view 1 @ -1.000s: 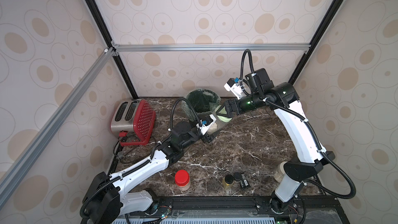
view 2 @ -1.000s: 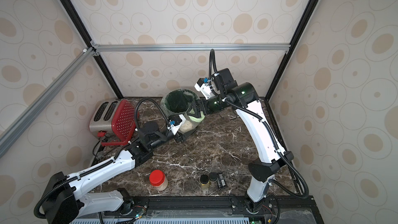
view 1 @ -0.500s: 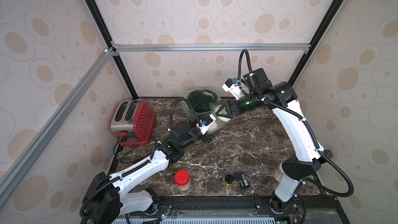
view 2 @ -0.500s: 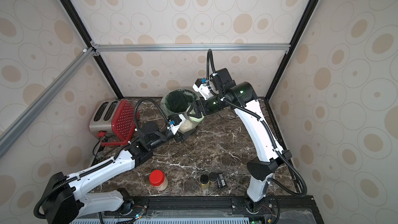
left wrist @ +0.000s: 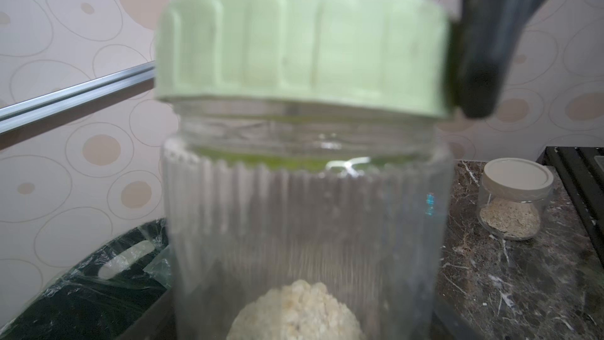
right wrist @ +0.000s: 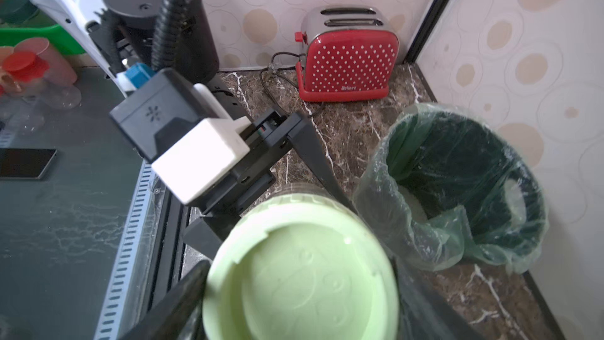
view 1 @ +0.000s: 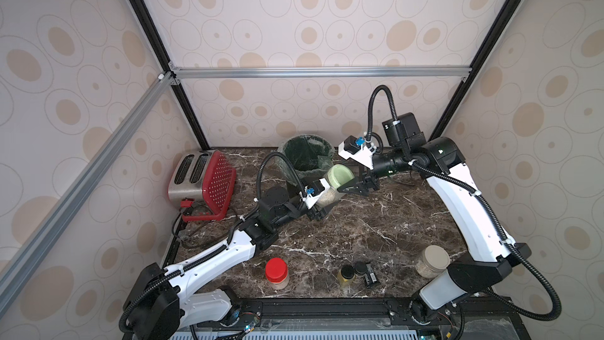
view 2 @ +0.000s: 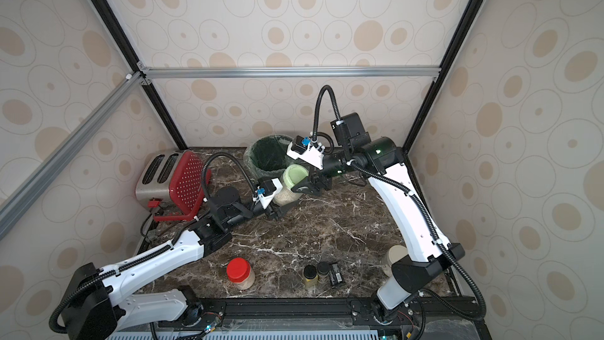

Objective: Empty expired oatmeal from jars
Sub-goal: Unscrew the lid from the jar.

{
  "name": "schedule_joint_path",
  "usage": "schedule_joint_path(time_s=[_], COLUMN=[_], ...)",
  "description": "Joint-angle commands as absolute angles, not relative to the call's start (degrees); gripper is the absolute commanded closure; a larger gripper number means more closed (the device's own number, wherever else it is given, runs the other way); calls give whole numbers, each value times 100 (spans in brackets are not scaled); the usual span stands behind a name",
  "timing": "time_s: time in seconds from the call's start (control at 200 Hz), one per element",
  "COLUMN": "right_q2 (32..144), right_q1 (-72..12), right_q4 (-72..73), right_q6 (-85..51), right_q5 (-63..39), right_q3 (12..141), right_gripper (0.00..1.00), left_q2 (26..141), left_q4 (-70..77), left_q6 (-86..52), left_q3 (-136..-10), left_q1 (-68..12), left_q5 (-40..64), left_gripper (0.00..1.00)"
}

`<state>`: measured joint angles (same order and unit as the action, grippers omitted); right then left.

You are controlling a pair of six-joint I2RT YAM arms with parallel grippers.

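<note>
Top views: we find a marble worktop (view 1: 359, 230) with a lined bin (view 1: 295, 161) at 12 o'clock and a red toaster (view 1: 202, 181) at 10 o'clock.
Green-lidded jar (view 1: 328, 196): held near 12 o'clock, just beside the bin on its 5 o'clock side. It appears tilted, with the lid end toward 1 o'clock. Its base is well clear of the worktop.
Left claw (view 1: 323, 204): clamped on the ribbed body of the green-lidded jar.
Right claw (view 1: 346, 182): closed on the pale green lid (left wrist: 300, 44). In the left wrist view we see one dark finger (left wrist: 477, 60) pressed against the lid's rim.
Lid: seated on the jar's neck, with thread showing beneath it.
Oatmeal (left wrist: 297, 312): a low pale heap in the bottom of the held jar. We also see some in the other two jars.
Red-lidded jar (view 1: 276, 273): upright at 7 o'clock, capped, well apart from both claws.
Beige-lidded jar (view 1: 432, 260): upright at 4 o'clock, capped, near the right arm's base.
Black-capped bottles (view 1: 353, 271): two, side by side at 6 o'clock.
</note>
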<state>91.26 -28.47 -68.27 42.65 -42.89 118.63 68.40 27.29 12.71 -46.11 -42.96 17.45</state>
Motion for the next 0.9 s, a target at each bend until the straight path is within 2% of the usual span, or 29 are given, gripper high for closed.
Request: schedule_joint_path(time_s=[0.0, 0.24, 0.305, 0.345, 0.426, 0.441, 0.521, 0.706, 0.896], right_q2=[9183, 9418, 9431, 9443, 9464, 9460, 9387, 8895, 8867], right_q1=[-2820, -2759, -2741, -2742, -2756, -2748, -2786, -2862, -2981], right_q4=[-7598, -7996, -8016, -8001, -7782, -7712, -7304, -5676, -5602], right_q6=[5283, 5475, 5493, 5466, 5148, 5051, 4479, 2221, 50], right_q5=[-5183, -5036, -4999, -4984, -4993, -4985, -4908, -3819, -2608], right_q3=[12421, 12862, 12905, 12929, 12877, 12846, 12666, 12108, 12224], right_gripper=[59, 57, 53, 46, 4, 0, 0, 0, 1], left_q2=[6759, 6706, 6684, 6669, 6636, 6629, 6620, 6656, 6736], left_q4=[3014, 3015, 2977, 2961, 2952, 2952, 2940, 2981, 3054], left_q6=[1265, 1308, 1317, 1321, 1332, 1330, 1358, 1389, 1402], left_q3=[-4642, -4644, -4648, -4649, -4658, -4663, -4676, -4689, -4744], left_q1=[-4210, -4214, -4210, -4208, -4211, -4210, -4210, -4210, -4210], left_q5=[1434, 1418, 1407, 1408, 1410, 1413, 1379, 1329, 1305], left_gripper=[100, 100, 100, 100, 100, 100, 100, 100, 100])
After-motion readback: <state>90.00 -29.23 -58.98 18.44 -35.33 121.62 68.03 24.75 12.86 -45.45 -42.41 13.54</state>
